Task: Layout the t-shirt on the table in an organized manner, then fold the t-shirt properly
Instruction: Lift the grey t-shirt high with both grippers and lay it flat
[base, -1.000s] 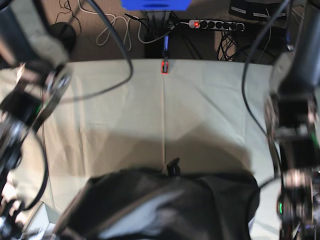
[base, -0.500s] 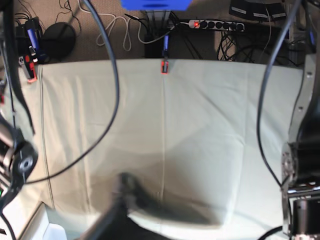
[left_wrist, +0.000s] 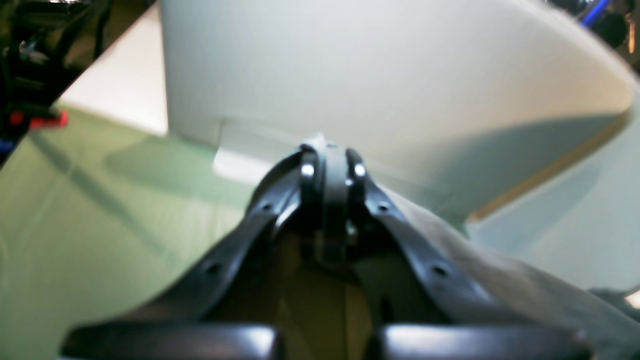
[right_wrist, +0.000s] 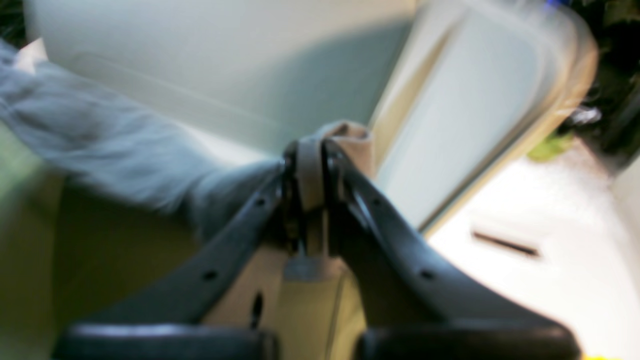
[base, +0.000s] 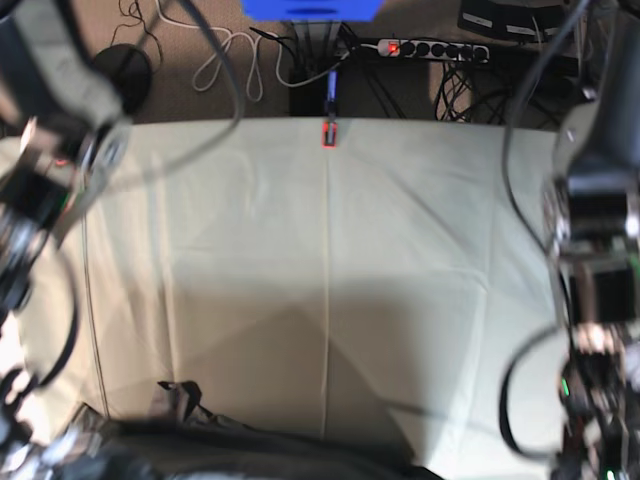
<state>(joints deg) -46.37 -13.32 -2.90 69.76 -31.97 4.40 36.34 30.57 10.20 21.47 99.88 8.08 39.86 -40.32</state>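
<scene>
robotics lab bench: cloth-covered table (base: 330, 260) fixed by a red clamp (base: 329, 134); floor beyond holds a power strip (base: 432, 49), tangled cables (base: 225, 55), carpet.

Dark grey t-shirt (base: 250, 455) held up by both grippers above near edge of pale grey-green cloth-covered table (base: 330, 270), mostly out of frame.

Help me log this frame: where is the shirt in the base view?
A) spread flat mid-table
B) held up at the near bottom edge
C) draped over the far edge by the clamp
B: the shirt is held up at the picture's bottom edge, with the table bare beyond it.
</scene>
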